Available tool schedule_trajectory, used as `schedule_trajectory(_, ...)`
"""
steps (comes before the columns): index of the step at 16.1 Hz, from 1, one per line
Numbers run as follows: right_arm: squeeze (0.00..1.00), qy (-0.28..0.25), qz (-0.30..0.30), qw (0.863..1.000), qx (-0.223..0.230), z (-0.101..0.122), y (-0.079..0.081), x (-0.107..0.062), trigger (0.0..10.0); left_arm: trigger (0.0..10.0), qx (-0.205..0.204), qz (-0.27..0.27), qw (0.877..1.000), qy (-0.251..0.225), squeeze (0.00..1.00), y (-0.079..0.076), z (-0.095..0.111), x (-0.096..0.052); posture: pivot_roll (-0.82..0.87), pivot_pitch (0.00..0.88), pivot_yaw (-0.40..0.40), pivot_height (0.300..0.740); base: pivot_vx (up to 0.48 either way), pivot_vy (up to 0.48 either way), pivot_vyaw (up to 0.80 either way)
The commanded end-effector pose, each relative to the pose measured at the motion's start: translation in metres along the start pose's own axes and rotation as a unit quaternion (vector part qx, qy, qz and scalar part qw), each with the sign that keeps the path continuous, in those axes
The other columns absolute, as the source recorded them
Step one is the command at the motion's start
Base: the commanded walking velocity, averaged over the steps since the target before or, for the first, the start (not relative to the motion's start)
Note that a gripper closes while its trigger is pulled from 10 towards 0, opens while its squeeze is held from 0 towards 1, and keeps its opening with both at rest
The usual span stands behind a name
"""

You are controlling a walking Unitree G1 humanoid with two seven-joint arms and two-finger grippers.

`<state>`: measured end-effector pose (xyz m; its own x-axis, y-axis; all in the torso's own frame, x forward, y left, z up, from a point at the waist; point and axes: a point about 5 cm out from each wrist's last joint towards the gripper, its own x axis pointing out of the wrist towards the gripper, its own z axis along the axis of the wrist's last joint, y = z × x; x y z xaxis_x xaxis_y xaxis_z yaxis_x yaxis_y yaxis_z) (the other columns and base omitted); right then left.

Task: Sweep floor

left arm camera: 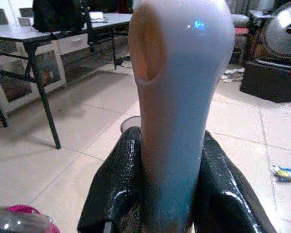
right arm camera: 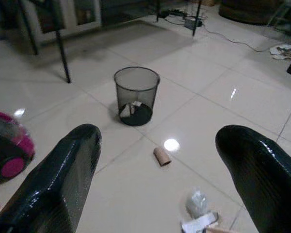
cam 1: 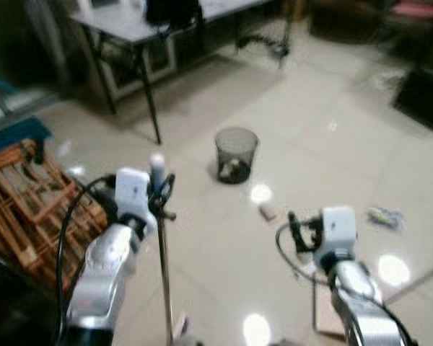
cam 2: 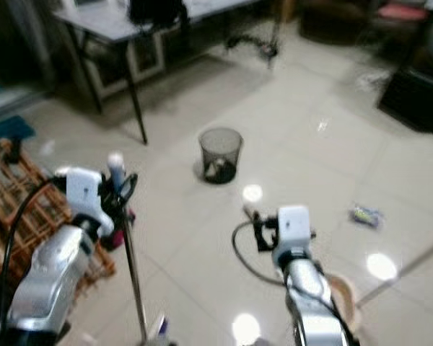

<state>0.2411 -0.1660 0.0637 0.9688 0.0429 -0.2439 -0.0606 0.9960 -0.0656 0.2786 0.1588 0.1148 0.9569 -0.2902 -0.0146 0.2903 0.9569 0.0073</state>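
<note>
The left tool (cam 1: 161,189) is clamped on the light, stiff broom handle (cam 1: 163,267) near its slippery top; the right tool (right arm camera: 160,170) gapes at 4 o'clock.

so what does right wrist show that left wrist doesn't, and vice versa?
Right wrist: the right gripper open above the tiles, a cardboard tube lying on the floor, crumpled scraps nearer the fingers, and trash inside the mesh bin.
Left wrist: the left gripper shut on the pale broom handle, a fan and dark box behind, a wrapper on the floor.
Both: the black-legged table, the tiled floor, and a pink object at the frame edge.
</note>
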Motion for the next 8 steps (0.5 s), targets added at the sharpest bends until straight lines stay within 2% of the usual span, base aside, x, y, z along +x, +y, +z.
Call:
schedule_trajectory(1,0.00,-0.007,-0.005,1.000,0.003,0.0054,-0.0010,0.0018,10.0,10.0,0.008,-0.004,1.000,-0.009,0.00,0.0002,0.0053,0.0024,-0.04,0.000,0.081,0.740,0.000,0.000,0.00)
schedule_trajectory(3,0.00,-0.005,-0.011,1.000,0.005,0.0049,-0.0015,0.0016,10.0,10.0,0.008,0.001,1.000,-0.008,0.00,0.0023,0.0046,0.0048,-0.04,0.000,0.084,0.740,0.000,0.000,0.00)
schedule_trajectory(6,0.00,-0.009,-0.016,1.000,0.005,0.0070,-0.0044,0.0025,10.0,10.0,0.000,0.030,0.999,-0.017,0.00,0.0040,0.0082,0.0089,-0.04,0.000,0.075,0.740,0.000,0.000,-0.47)
schedule_trajectory(8,0.00,-0.016,-0.017,1.000,-0.005,0.0101,-0.0063,0.0052,10.0,10.0,-0.005,0.045,0.999,-0.021,0.00,0.0053,0.0103,0.0102,-0.04,0.000,0.066,0.740,0.000,-0.354,0.00)
